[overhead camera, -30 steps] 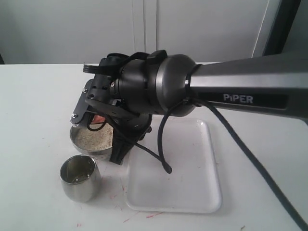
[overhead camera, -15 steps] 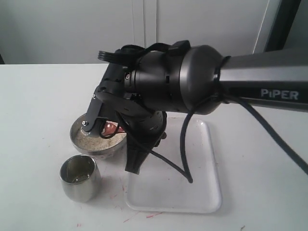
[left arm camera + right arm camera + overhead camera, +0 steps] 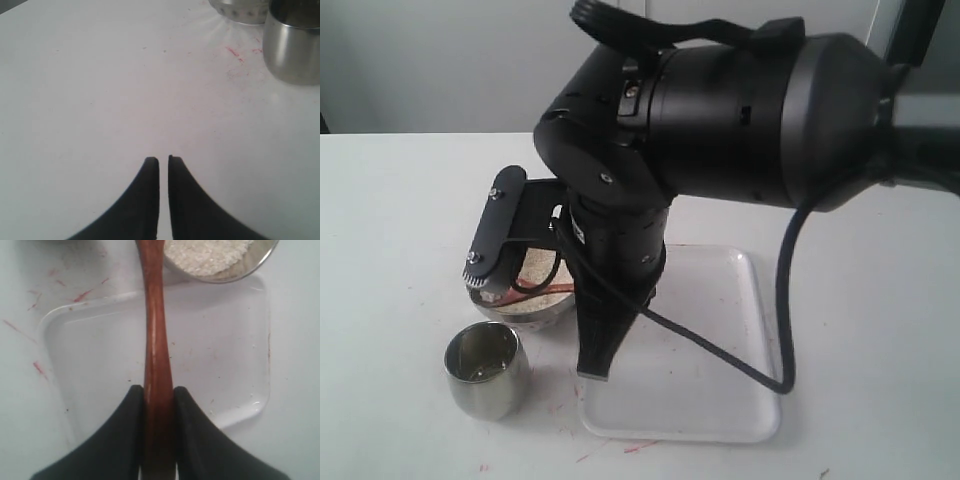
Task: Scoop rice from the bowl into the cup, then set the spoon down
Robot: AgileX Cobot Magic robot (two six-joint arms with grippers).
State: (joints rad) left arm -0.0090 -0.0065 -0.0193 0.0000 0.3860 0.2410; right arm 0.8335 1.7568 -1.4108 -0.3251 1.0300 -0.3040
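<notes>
My right gripper (image 3: 158, 390) is shut on the handle of the reddish-brown spoon (image 3: 154, 315), which runs out over the clear tray (image 3: 225, 350) and past the bowl's rim (image 3: 250, 267). The spoon's head is out of the right wrist view. White rice (image 3: 207, 255) fills the bowl. In the exterior view the right arm hides most of the bowl (image 3: 545, 312); a patch of rice (image 3: 535, 268) shows, and one finger (image 3: 595, 345) points down. The steel cup (image 3: 487, 372) stands in front of the bowl. My left gripper (image 3: 163, 159) is shut on nothing above bare table, with the cup (image 3: 292, 45) ahead of it.
The clear plastic tray (image 3: 705, 390) lies right of the bowl and cup. Red marks (image 3: 235, 52) stain the white table near the cup. A black cable (image 3: 760, 350) hangs from the right arm over the tray.
The right wrist has swung up, rightwards and closer to the exterior camera, and now fills more of that view. The spoon's head, seen over the rice before, now shows at the front left of the bowl.
</notes>
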